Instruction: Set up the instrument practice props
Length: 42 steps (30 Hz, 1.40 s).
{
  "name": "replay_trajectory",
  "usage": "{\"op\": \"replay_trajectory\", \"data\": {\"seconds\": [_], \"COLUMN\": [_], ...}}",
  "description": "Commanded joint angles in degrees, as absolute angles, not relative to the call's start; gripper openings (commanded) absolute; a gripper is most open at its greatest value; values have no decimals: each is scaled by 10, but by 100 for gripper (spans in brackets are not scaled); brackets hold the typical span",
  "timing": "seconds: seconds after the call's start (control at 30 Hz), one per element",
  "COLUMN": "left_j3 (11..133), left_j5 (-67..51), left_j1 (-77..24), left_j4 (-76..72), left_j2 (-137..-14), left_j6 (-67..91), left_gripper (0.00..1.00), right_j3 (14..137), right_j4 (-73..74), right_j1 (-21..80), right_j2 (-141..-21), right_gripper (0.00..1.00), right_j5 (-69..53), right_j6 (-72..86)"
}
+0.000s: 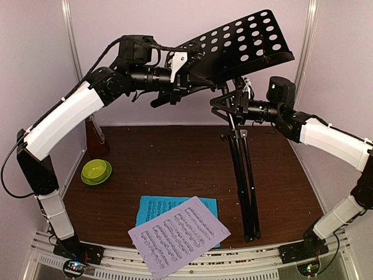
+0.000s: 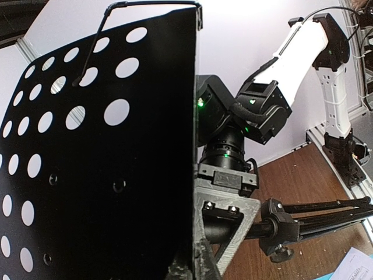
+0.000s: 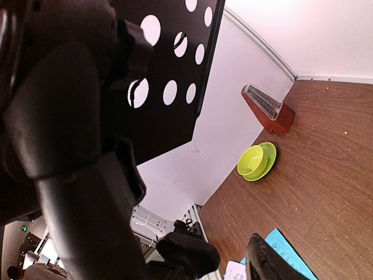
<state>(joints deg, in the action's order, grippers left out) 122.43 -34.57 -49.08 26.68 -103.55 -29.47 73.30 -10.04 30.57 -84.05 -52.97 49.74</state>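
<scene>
The white music sheet [image 1: 179, 236] lies at the tabletop's near edge, overlapping the cyan music sheet [image 1: 152, 206] just behind it. Both are well below and apart from either end effector. The black perforated music stand [image 1: 239, 41] is raised over the far right part of the tabletop. Its tripod legs [image 1: 247, 186] are bunched together and reach down towards the near right corner. The metronome [image 1: 95, 135] stands at the far left corner, with a lime-green bowl [image 1: 96, 171] just in front of it. The tabletop [image 1: 175, 157] is dark brown wood, enclosed by pale walls [image 1: 35, 52].

The left end effector [image 1: 191, 73] is clenched on the lower edge of the stand's perforated plate. The right end effector [image 1: 230, 108] sits around the stand's post just under the plate; whether it presses on the post, I cannot tell.
</scene>
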Motion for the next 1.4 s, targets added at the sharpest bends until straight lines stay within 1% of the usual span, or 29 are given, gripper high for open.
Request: {"op": "replay_trajectory", "data": {"seconds": [0.0, 0.1, 0.2, 0.47, 0.83, 0.87, 0.9, 0.93, 1.0, 1.07, 1.1, 1.13, 1.27, 1.37], "left_j3": [1250, 1251, 1252, 1233, 1217, 1213, 1208, 1199, 1177, 1163, 1158, 1154, 1111, 1069], "left_j5": [-375, -375, -373, -365, -348, -344, -338, -334, -323, -313, -308, -302, -263, -223], "left_j1": [-497, -497, -497, -497, -497, -497, -497, -497, -498, -497, -498, -498, -497, -497], "left_j4": [72, 87, 104, 123, 119, 115, 110, 102, 84, 73, 73, 76, 69, 49], "left_j2": [-963, -963, -960, -945, -933, -930, -927, -923, -913, -905, -902, -898, -867, -837], "left_j6": [-309, -323, -335, -351, -358, -357, -356, -356, -352, -349, -347, -347, -345, -329], "left_gripper": [0, 0, 0, 0, 0, 0, 0, 4, 13, 20, 26, 29, 39, 44], "right_j3": [755, 758, 759, 748, 764, 768, 769, 770, 772, 776, 779, 783, 808, 834], "right_j4": [-102, -94, -78, -48, -72, -77, -81, -86, -103, -122, -134, -141, -169, -178], "right_j1": [309, 308, 304, 289, 292, 294, 295, 295, 295, 294, 294, 294, 293, 292], "right_j2": [-842, -839, -834, -818, -822, -821, -820, -818, -815, -810, -809, -807, -804, -806], "right_gripper": [62, 65, 64, 49, 16, 8, 3, 0, 0, 0, 0, 0, 0, 0], "right_j5": [-522, -527, -527, -518, -518, -518, -517, -516, -509, -498, -492, -483, -454, -432], "right_j6": [494, 487, 478, 456, 472, 474, 475, 478, 485, 491, 495, 498, 504, 502]}}
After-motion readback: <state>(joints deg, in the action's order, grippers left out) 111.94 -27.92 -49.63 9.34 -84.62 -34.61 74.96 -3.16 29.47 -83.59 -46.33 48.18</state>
